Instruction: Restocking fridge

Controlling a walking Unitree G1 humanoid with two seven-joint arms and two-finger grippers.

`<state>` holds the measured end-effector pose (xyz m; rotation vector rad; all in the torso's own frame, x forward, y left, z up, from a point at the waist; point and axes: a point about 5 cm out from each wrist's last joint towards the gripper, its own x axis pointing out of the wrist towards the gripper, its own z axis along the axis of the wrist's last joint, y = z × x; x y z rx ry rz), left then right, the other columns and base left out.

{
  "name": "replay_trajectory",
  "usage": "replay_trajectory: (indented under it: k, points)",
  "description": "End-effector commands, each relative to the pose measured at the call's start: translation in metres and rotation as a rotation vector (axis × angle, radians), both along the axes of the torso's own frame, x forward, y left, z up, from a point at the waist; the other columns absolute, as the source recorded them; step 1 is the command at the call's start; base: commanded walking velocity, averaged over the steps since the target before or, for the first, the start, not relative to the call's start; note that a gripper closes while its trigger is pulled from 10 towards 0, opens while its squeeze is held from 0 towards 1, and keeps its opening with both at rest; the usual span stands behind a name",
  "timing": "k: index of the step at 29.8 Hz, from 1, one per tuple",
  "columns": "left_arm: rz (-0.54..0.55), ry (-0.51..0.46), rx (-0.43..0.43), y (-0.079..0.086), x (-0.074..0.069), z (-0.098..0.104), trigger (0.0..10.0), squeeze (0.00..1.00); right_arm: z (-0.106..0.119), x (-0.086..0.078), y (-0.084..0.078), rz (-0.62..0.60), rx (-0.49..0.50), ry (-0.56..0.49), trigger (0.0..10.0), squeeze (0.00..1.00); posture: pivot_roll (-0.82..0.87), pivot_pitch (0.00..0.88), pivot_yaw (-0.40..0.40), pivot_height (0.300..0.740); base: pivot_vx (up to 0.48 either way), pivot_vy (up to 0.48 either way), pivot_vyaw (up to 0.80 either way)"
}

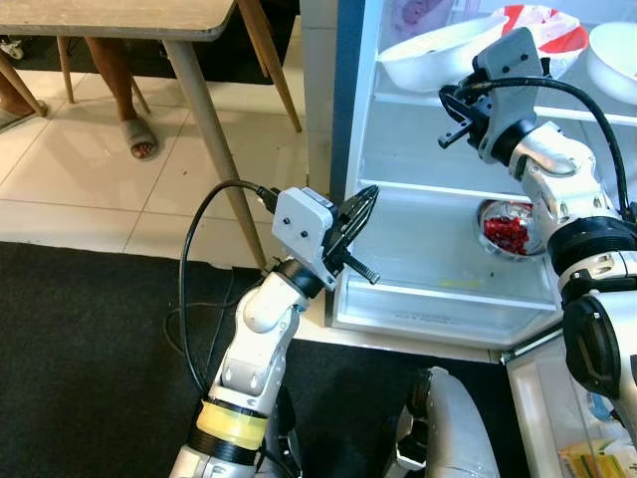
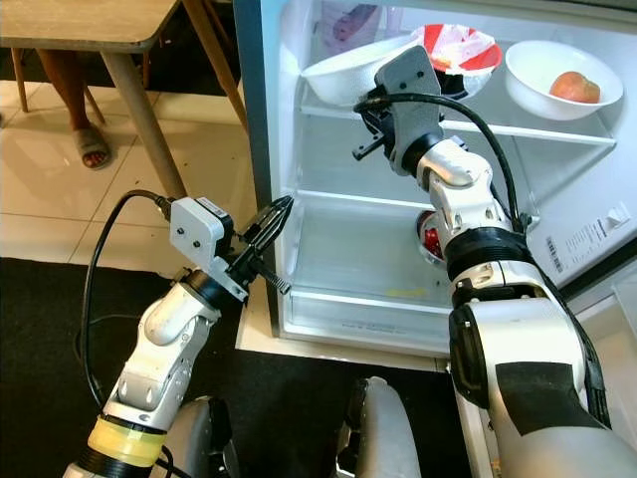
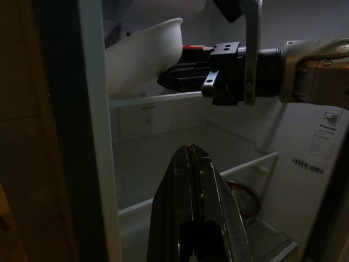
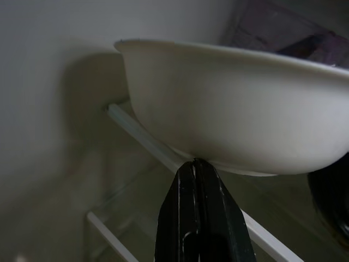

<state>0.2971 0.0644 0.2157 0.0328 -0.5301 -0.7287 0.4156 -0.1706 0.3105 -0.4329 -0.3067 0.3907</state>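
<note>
Just beyond right gripper [image 4: 197,164]: white bowl [image 4: 240,103], shelved.

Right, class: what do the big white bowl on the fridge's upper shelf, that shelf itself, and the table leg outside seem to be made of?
White bowl: probably glazed ceramic or melamine, being smooth, opaque and softly shiny. Upper shelf: apparently clear glass or plastic with a white front trim, as light passes through it. Table leg: looks like pale, matte wood, though painted metal cannot be ruled out.

Two white bowls [image 2: 348,72] [image 2: 555,80] [image 2: 460,48] and one red-and-white bowl on the upper shelf (one holds fruit), one metal bowl [image 1: 510,229] lower down, one table [image 1: 109,18].
</note>
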Motion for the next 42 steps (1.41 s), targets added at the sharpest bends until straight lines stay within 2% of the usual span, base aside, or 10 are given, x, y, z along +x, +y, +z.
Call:
replay_trajectory:
  k: [1,8,15,17,19,20,28,35,42]
  points:
    - [-0.009,0.007,0.000,-0.001,-0.003,-0.002,10.0,0.00,-0.004,0.001,0.007,0.007,-0.042,0.020,10.0,0.00,-0.02,0.273,-0.019,0.592,0.000,0.000,0.00]
    - [-0.010,0.004,0.002,-0.001,-0.003,-0.002,10.0,0.00,-0.014,-0.002,0.009,0.106,-0.130,0.053,10.0,0.00,-0.03,0.261,-0.014,0.592,0.000,0.000,0.00]
    - [-0.014,0.002,0.003,-0.001,-0.002,-0.002,10.0,0.00,-0.009,-0.008,0.001,0.185,-0.117,0.029,10.0,0.00,-0.03,0.252,-0.011,0.592,0.000,0.000,0.00]
    - [-0.019,0.001,0.002,-0.003,-0.001,-0.001,10.0,0.00,-0.002,-0.017,-0.003,0.319,-0.067,-0.001,10.0,0.00,-0.04,0.244,-0.009,0.592,0.000,0.000,0.00]
    - [-0.019,0.001,0.002,-0.003,-0.001,-0.001,10.0,0.00,-0.002,-0.017,-0.003,0.319,-0.067,-0.001,10.0,0.00,-0.04,0.244,-0.009,0.592,0.000,0.000,0.00]
    - [-0.020,0.000,0.001,-0.003,-0.001,-0.001,10.0,0.00,0.001,-0.022,-0.005,0.390,-0.041,-0.023,10.0,0.00,-0.04,0.242,-0.008,0.592,0.000,0.000,0.00]
    - [-0.024,-0.002,0.003,-0.003,0.000,0.000,10.0,0.00,0.001,-0.032,-0.005,0.540,-0.038,-0.021,10.0,0.00,-0.04,0.242,-0.001,0.592,0.000,0.000,0.00]
    - [-0.023,-0.001,0.002,-0.002,0.000,0.000,10.0,0.00,0.004,-0.031,-0.005,0.515,-0.021,-0.042,10.0,0.00,-0.04,0.244,-0.001,0.592,0.000,0.000,0.00]
    - [-0.027,0.000,0.002,-0.003,0.000,0.000,10.0,0.00,0.002,-0.017,-0.002,0.294,-0.007,-0.028,10.0,0.00,-0.04,0.249,0.004,0.592,0.000,0.000,0.00]
